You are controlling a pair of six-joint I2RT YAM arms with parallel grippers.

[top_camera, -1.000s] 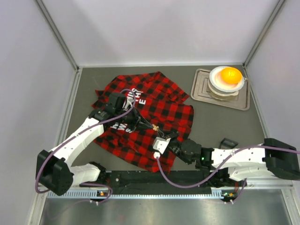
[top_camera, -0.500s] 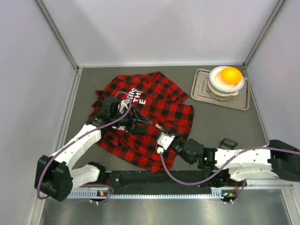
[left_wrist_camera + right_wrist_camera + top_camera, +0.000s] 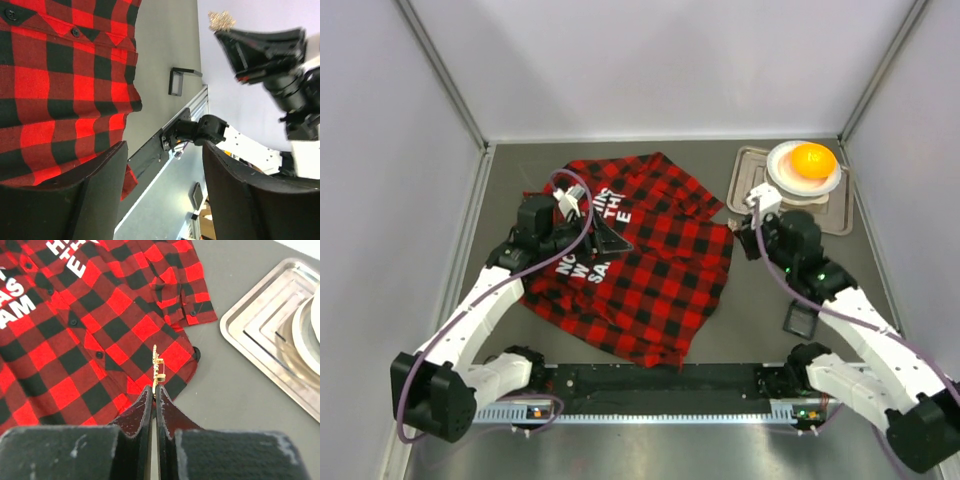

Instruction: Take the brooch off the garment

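The garment (image 3: 650, 280) is a red-and-black plaid shirt with white lettering, lying spread on the grey table. It also shows in both wrist views (image 3: 50, 75) (image 3: 75, 340). The brooch (image 3: 156, 367), a tiny pale-gold ornament, stands edge-on between the tips of my right gripper (image 3: 154, 389), which is shut on it. The brooch is clear of the cloth and held above the shirt's right edge. In the left wrist view the brooch (image 3: 221, 20) glints at those raised tips. My left gripper (image 3: 610, 242) hovers over the lettering, open and holding nothing (image 3: 164, 155).
A metal tray (image 3: 750, 195) sits at the back right and carries stacked white plates with an orange ball (image 3: 811, 160). Its corner (image 3: 260, 335) lies just behind the tips of my right gripper. A small black frame (image 3: 798, 320) lies on the table by the right arm. Grey walls enclose the table.
My right gripper has carried the brooch off the middle of the shirt, up and right toward the tray. My left gripper has opened and drawn back slightly.
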